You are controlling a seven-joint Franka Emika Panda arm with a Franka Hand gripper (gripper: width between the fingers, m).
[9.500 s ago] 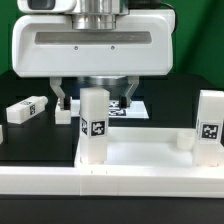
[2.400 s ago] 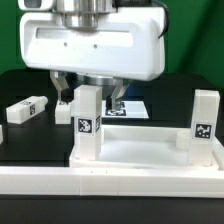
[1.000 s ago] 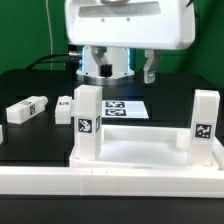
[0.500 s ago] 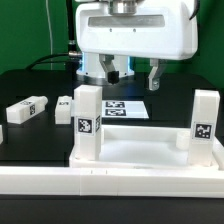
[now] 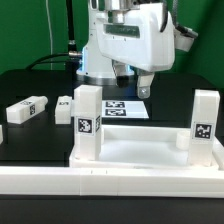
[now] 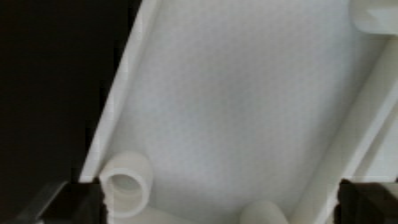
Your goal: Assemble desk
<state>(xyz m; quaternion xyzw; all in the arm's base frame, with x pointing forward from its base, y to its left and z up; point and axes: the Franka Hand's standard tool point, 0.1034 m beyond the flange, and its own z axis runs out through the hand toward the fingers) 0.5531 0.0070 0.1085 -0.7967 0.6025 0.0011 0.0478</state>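
The white desk tabletop (image 5: 140,148) lies upside down at the front, with two tagged legs standing in its corners: one at the exterior view's left (image 5: 90,122), one at the right (image 5: 206,126). A third leg (image 5: 27,109) lies loose on the black table at the left, with a smaller tagged white block (image 5: 64,103) beside it. My gripper (image 5: 134,82) hangs open and empty behind and above the tabletop, between the two standing legs. In the wrist view the gripper (image 6: 222,208) looks down on the tabletop (image 6: 231,90) and a round corner socket (image 6: 130,190).
The marker board (image 5: 124,108) lies flat on the black table behind the tabletop, under the gripper. A long white rail (image 5: 110,182) runs along the front edge. The arm's base (image 5: 95,62) stands at the back.
The gripper has moved from behind the left standing leg toward the exterior view's right and turned. It holds nothing. The standing legs and tabletop have moved slightly to the exterior view's left, and the left leg has turned.
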